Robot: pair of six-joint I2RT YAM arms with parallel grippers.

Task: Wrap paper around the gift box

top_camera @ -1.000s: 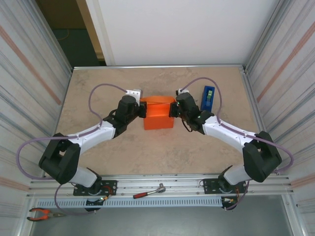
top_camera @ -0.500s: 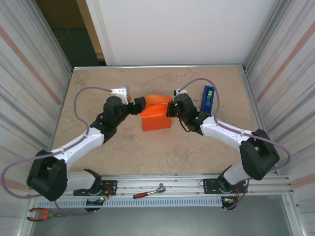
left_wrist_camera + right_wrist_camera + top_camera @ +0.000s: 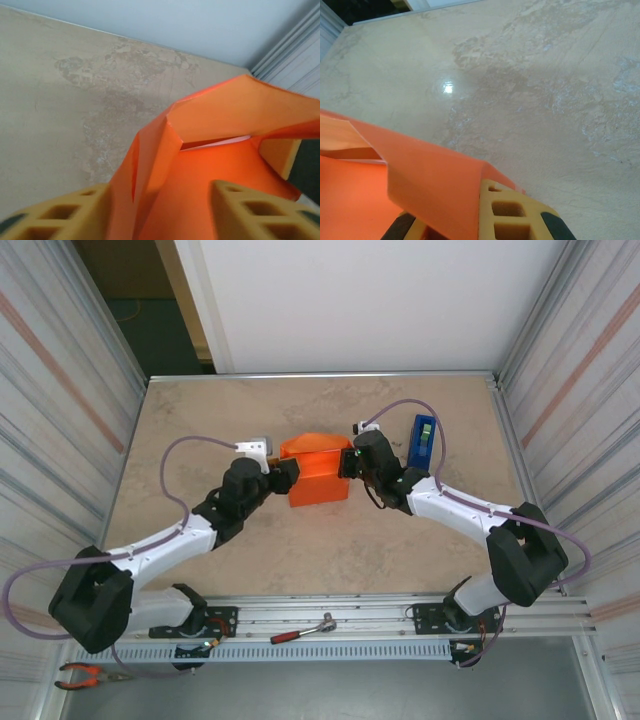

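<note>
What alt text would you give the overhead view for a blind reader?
The left arm and right arm meet at a boxy parcel of orange paper on a beige table, one at each end, a flap lifted at its left end. A blue tape dispenser stands just right.

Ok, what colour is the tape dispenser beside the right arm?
The tape dispenser is blue, clearest in the top external view.
</note>
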